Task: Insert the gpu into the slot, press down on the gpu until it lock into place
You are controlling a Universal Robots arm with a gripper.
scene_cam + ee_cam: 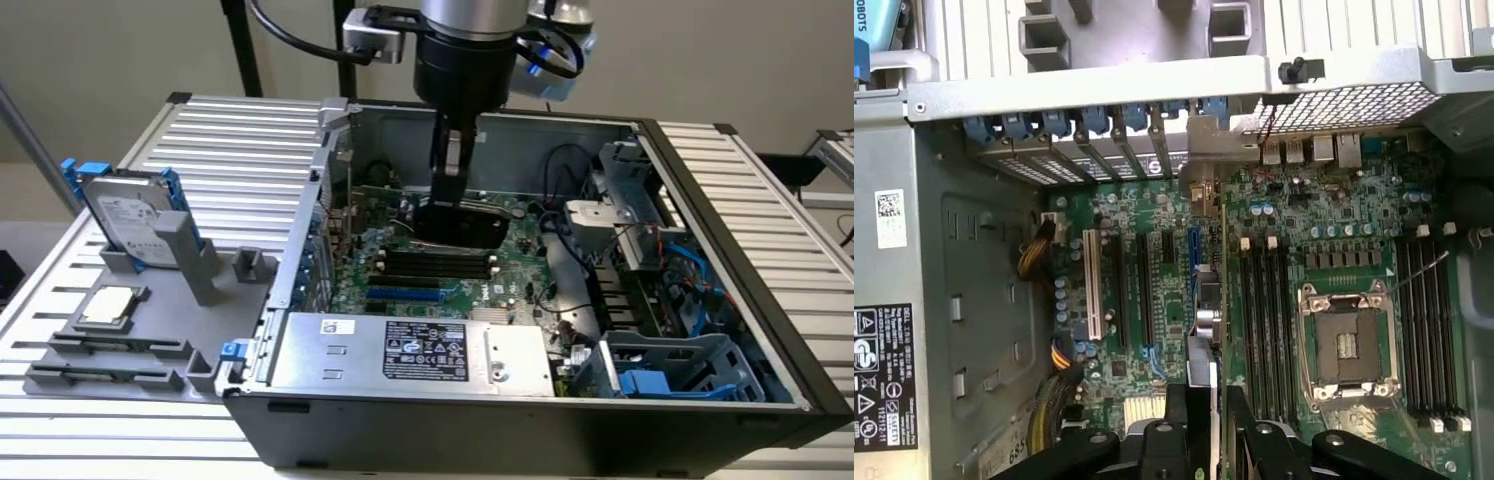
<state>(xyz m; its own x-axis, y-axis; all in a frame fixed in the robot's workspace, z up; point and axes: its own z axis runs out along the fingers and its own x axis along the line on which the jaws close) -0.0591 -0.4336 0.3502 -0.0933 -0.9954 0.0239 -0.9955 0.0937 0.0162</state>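
Black-fingered, the gripper pinches the gpu and holds it edge-on above the motherboard. The card's thin edge hangs high, clear of the blue slot and the four black memory slots below. Farther off, its silver bracket end faces the case's perforated wall.
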